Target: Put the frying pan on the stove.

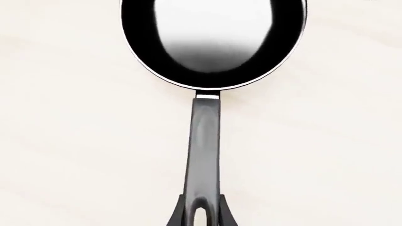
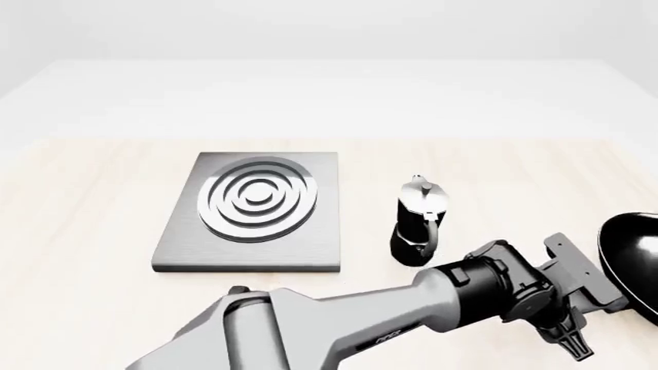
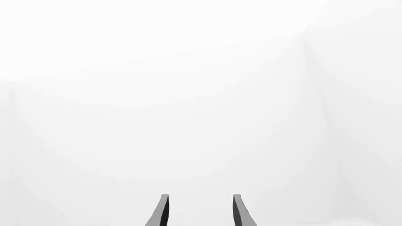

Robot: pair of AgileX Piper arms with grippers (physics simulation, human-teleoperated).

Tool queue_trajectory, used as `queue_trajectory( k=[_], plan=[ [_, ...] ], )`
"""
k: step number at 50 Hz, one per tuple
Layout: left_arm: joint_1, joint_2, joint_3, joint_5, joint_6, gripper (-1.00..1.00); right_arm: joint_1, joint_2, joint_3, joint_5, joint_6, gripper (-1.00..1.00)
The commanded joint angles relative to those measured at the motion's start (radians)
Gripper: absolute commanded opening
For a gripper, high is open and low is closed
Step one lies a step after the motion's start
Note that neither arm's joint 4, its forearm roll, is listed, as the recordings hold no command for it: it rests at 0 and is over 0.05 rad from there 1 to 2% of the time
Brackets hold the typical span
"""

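Observation:
The frying pan (image 1: pixel 213 42), black with a glossy inside, fills the left wrist view, its long dark handle (image 1: pixel 204 141) running back to my left gripper (image 1: pixel 201 214). The two fingers press on either side of the handle's end with the oval hole, so the gripper is shut on it. In the front view the pan (image 2: pixel 636 254) sits at the far right edge, and my left arm reaches across to it, the left gripper (image 2: pixel 606 297) at its near side. The stove (image 2: pixel 252 208), a grey slab with silver rings, lies left of centre. My right gripper (image 3: pixel 197 212) is open and faces blank white.
A black-and-silver moka pot (image 2: pixel 420 223) stands upright between the stove and the pan, just beyond my left arm's wrist (image 2: pixel 504 289). The light wooden table (image 2: pixel 82 231) runs across the whole front view.

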Motion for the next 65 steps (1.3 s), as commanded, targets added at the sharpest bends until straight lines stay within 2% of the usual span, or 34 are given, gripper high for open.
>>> queue_trajectory(
  k=[1, 6, 16, 32, 39, 48, 49, 50, 65],
  plan=[
    [0.012, -0.056, 0.04, -0.039, 0.0, -1.0, 0.001, 0.0, 0.0, 0.002, -0.001, 1.0],
    [0.003, -0.097, 0.103, -0.075, -0.007, -1.0, 0.003, 0.0, 0.0, 0.003, -0.003, 1.0],
    [0.002, -0.143, 0.149, -0.107, -0.013, -1.0, 0.005, 0.0, -0.001, 0.004, -0.004, 1.0],
    [0.015, -0.197, 0.172, -0.13, -0.015, -1.0, 0.006, 0.0, -0.002, 0.005, -0.005, 1.0],
    [0.031, -0.191, 0.142, -0.115, -0.008, -1.0, 0.007, 0.0, -0.003, 0.005, -0.006, 1.0],
    [0.072, -0.133, 0.008, -0.034, 0.039, -1.0, 0.007, 0.0, -0.003, 0.005, -0.006, 1.0],
    [0.074, -0.132, -0.003, -0.027, 0.042, -1.0, -0.007, 0.0, 0.199, -0.201, 0.011, 1.0],
    [0.08, -0.124, -0.021, -0.017, 0.05, -1.0, -0.008, 0.0, 0.224, -0.227, 0.012, 1.0],
    [0.103, -0.123, -0.1, 0.018, 0.087, -1.0, 0.002, 0.0, 0.175, -0.172, 0.002, 1.0]
  ],
)
